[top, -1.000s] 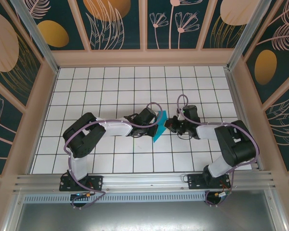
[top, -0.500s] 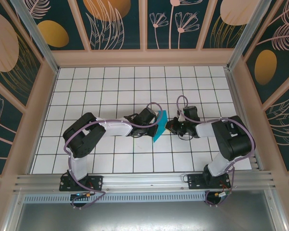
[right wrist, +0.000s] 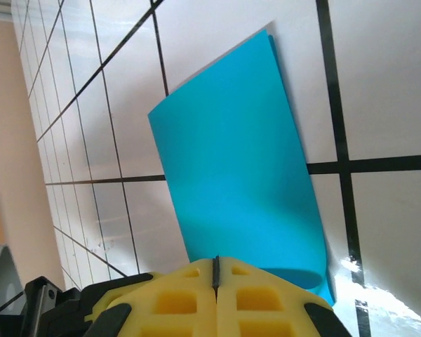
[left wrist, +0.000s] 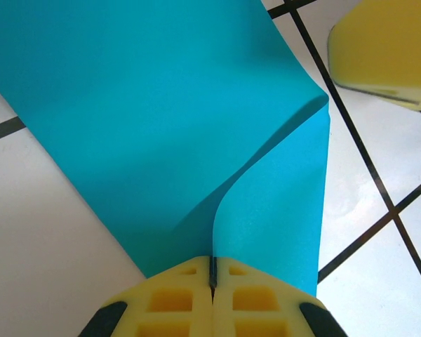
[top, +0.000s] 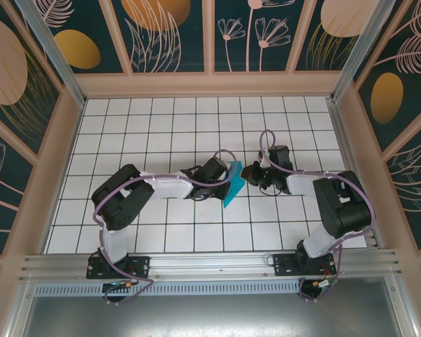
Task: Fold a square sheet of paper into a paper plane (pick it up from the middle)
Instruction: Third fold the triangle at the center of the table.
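Paper (left wrist: 161, 119) sits pinched at its middle in my left gripper (left wrist: 212, 275), pads closed on the bend, the sheet doubled in a loose, uncreased curl over the tiles (left wrist: 49, 232) mid-table. Just beyond its far edge waits my right gripper (right wrist: 215, 265), pads pressed together on nothing. I judge this the first centre fold. Next, the right must open and take the free edges to square them.
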